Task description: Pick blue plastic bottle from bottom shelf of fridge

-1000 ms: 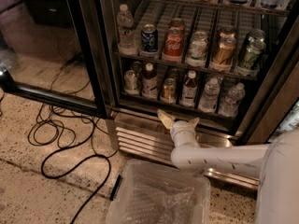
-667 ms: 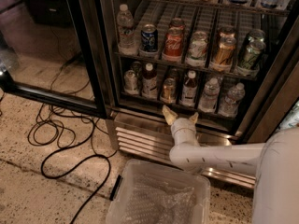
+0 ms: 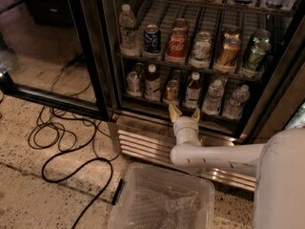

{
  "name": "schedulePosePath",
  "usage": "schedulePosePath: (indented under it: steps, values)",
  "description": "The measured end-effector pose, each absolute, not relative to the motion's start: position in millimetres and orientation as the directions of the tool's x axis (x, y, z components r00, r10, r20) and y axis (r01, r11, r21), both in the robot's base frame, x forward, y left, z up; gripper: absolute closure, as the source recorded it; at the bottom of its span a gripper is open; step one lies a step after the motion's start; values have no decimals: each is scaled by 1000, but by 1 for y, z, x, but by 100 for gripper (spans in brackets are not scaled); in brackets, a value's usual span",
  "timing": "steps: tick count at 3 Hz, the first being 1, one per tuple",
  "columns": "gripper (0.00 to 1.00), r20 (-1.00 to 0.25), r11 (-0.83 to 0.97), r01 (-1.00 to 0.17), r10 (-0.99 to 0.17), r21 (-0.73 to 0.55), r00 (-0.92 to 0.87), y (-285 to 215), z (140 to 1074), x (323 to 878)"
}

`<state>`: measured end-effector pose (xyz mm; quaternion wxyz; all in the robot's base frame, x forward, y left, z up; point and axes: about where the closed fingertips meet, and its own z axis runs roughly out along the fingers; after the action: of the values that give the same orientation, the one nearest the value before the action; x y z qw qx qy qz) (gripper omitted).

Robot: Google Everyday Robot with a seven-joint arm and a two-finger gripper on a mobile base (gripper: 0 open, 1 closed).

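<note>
Change: gripper (image 3: 184,112) risen from base grille (image 3: 143,144) to bottom shelf (image 3: 143,102) front, fridge (image 3: 90,56).
Jaws: apart, empty.
Item: 1 blue plastic bottle (image 3: 192,90), upright, just behind jaws, between can (image 3: 171,90) and water bottle (image 3: 213,97).
Handling, judged: light, stiff, slick; grip mid-body at label.

The bottom shelf (image 3: 143,102) shows, in front, two cans (image 3: 171,90), two dark white-capped bottles (image 3: 192,90) and two clear water bottles (image 3: 213,97); one gripper (image 3: 183,109) hovers at its rail.
</note>
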<state>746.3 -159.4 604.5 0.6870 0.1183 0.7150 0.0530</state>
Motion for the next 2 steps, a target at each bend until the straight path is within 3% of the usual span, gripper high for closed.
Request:
schedulePosePath:
  steps: [2]
  values:
    - [35, -976, 972, 92, 218, 218, 7, -156, 614, 757]
